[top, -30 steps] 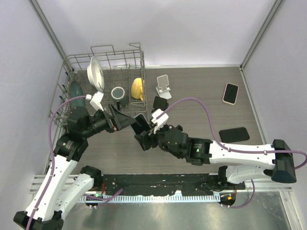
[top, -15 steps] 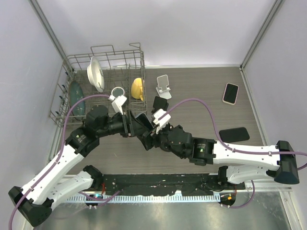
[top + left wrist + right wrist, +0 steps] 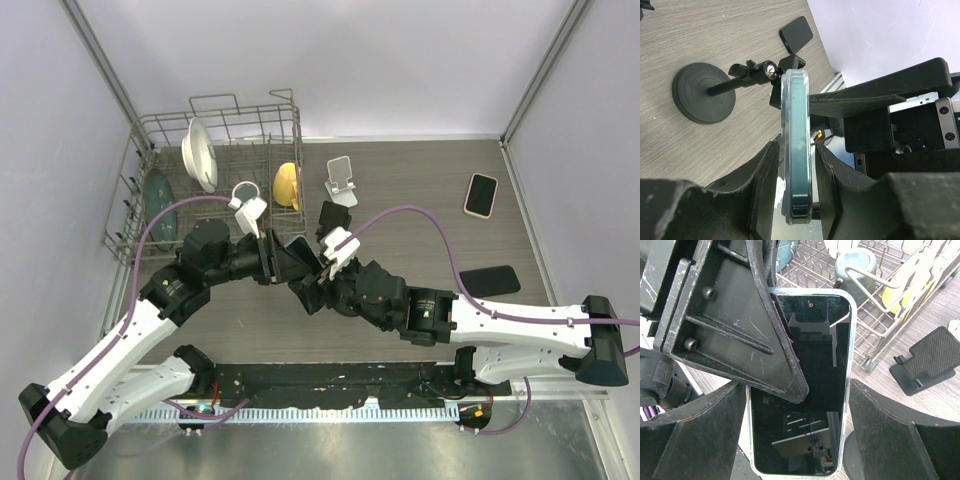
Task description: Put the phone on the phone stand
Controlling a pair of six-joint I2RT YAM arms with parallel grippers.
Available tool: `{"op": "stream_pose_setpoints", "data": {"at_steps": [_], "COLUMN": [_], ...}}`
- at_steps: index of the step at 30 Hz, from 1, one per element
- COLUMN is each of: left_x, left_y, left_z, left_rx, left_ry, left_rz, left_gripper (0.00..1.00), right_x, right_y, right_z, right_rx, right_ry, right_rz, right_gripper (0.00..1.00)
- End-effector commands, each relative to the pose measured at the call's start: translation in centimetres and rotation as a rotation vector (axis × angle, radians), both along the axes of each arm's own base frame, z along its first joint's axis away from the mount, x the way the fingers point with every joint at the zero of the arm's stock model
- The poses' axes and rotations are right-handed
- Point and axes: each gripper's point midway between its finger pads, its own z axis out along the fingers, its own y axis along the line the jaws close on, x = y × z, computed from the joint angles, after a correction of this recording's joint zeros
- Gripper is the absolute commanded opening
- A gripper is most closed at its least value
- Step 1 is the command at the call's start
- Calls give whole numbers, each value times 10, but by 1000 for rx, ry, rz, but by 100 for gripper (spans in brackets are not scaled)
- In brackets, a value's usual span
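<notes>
Over mid-desk (image 3: 420,190), item one: phone (image 3: 810,380), off the surface, screen facing my right wrist. My right pincer (image 3: 797,395), spread wide, grips its two long edges. My left pincer (image 3: 796,150), narrow, pads closing on face and back of the same phone. Item two: black phone stand (image 3: 927,360), on the desk near the dish rack (image 3: 220,160), apart from the phone.
</notes>
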Motion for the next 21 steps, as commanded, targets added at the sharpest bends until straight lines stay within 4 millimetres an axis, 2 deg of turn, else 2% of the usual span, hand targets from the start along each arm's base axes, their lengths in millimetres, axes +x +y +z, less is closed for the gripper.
{"op": "stream_pose_setpoints", "data": {"at_steps": [1, 12, 15, 20, 21], "left_x": [4, 3, 2, 1, 1], "left_y": [-3, -4, -4, -5, -4], "left_z": [29, 28, 29, 30, 31], "left_rx": [-48, -43, -45, -43, -41], "left_ry": [-89, -88, -93, -99, -99], "left_rz": [0, -7, -11, -9, -6], "left_gripper": [39, 30, 23, 0, 0], "right_x": [-3, -4, -4, -4, -4], "right_y": [5, 7, 8, 8, 9], "right_z": [44, 40, 41, 39, 40], "right_rx": [130, 120, 122, 109, 109], "right_ry": [-21, -12, -9, 0, 4], "right_rz": [15, 25, 25, 21, 19], "right_gripper": [1, 1, 1, 1, 10]}}
